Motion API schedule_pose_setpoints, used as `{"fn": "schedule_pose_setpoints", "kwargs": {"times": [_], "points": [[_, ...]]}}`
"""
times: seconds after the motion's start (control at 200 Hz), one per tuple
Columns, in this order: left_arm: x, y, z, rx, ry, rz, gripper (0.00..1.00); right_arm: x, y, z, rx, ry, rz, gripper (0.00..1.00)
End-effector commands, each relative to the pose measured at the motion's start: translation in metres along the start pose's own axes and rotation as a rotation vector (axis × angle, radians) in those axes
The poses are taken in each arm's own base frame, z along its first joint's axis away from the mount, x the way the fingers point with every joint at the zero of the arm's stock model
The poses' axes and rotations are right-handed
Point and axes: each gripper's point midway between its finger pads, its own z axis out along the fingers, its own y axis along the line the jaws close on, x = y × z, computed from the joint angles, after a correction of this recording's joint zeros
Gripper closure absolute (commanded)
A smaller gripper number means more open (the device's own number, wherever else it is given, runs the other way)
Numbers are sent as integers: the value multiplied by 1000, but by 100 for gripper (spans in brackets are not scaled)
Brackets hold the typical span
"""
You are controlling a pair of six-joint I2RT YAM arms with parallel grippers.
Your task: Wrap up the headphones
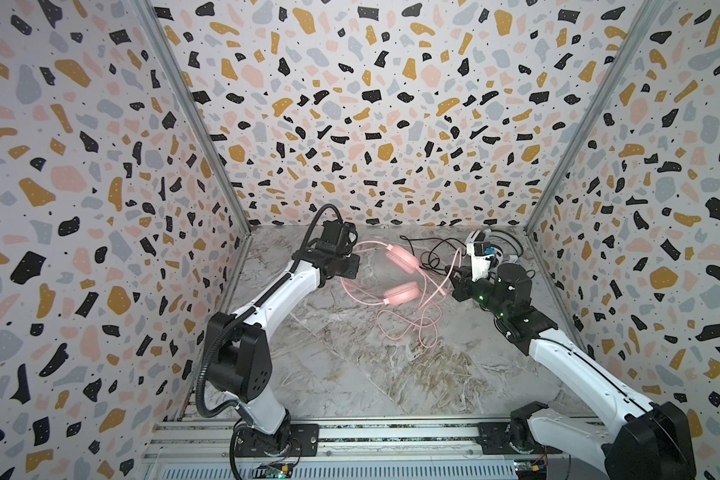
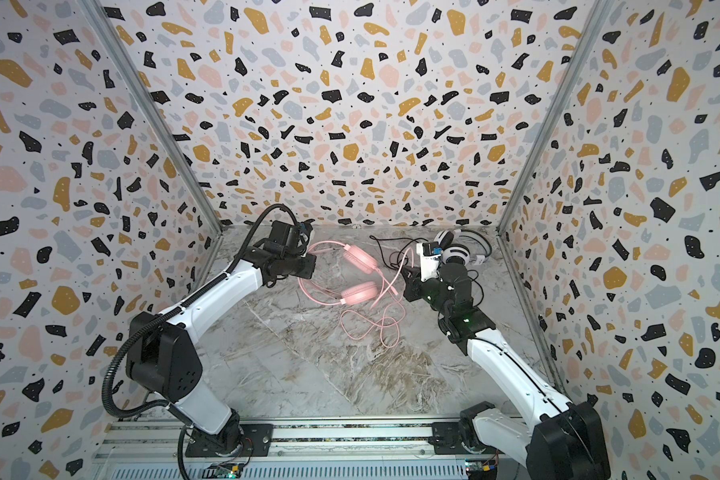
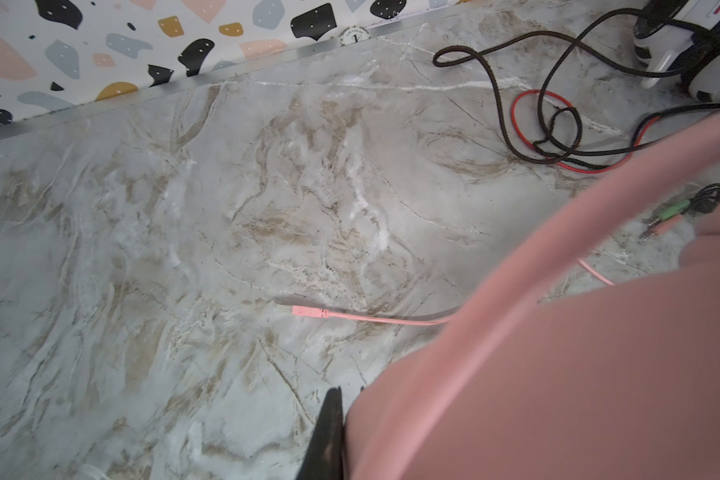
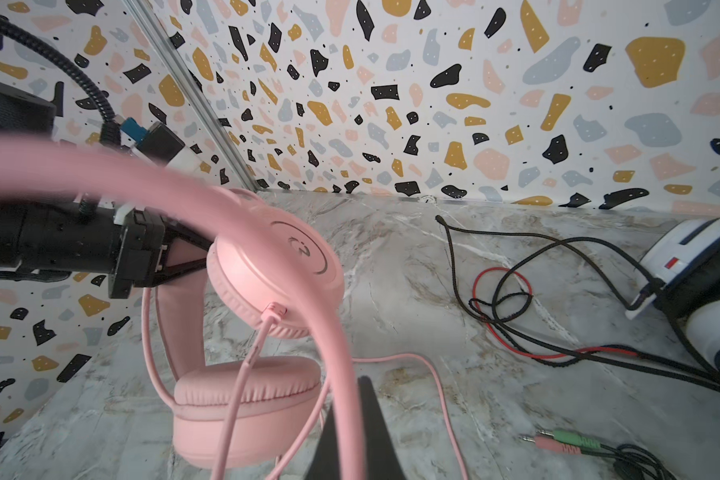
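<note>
**Item 1:** pink headset [image 1: 402, 291], mid-table toward the back. Ear cups sit one behind the other and the headband arcs toward L. L gripper [image 1: 355, 267] is clamped on the headband.

**Item 2:** pink cord [image 1: 422, 332], in loose loops on marble tabletop [image 1: 350, 374] in front of the cups. One strand rises to R gripper [image 1: 452, 274] and is pinched there.

**Item 3:** white-black headset [image 1: 474, 239], back R corner, partly hidden behind R arm. Black cords [image 1: 431, 253] lie tangled between the headsets.

**Surround:** speckled walls [image 1: 100, 166] on 3 sides. Metal rail [image 1: 391, 436] runs along the front w/ both arm bases.

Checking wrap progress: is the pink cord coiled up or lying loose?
Loose, not coiled. The pink cord sprawls in open loops on the table beside the pink headphones, and its plug lies free.
</note>
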Motion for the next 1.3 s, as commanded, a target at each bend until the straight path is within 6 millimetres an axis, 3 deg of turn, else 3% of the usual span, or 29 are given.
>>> {"fn": "schedule_pose_setpoints", "kwargs": {"times": [0.0,0.1,0.24,0.355,0.481,0.846,0.986,1.176,1.292], "points": [[-41,13,-31,-66,-154,-43,100,-34,15,-15,-19,-70,-44,97],[-43,20,-33,-62,-161,-83,100,-35,29,-18,-64,-84,-53,97],[-50,37,-40,11,-212,-180,100,-37,23,-15,-11,-85,-70,97],[-55,52,-47,74,-251,-251,100,-12,5,-3,44,-40,-63,97],[-59,51,-52,110,-280,-270,100,10,-15,17,88,26,-53,97],[-57,50,-44,158,-266,-308,100,84,-31,67,56,193,21,97],[-56,45,-40,191,-251,-305,100,90,-32,77,54,223,25,97],[-54,51,-38,155,-237,-321,100,96,-29,84,41,241,30,97],[-52,59,-37,109,-234,-342,100,102,-36,85,77,250,58,97]]}}
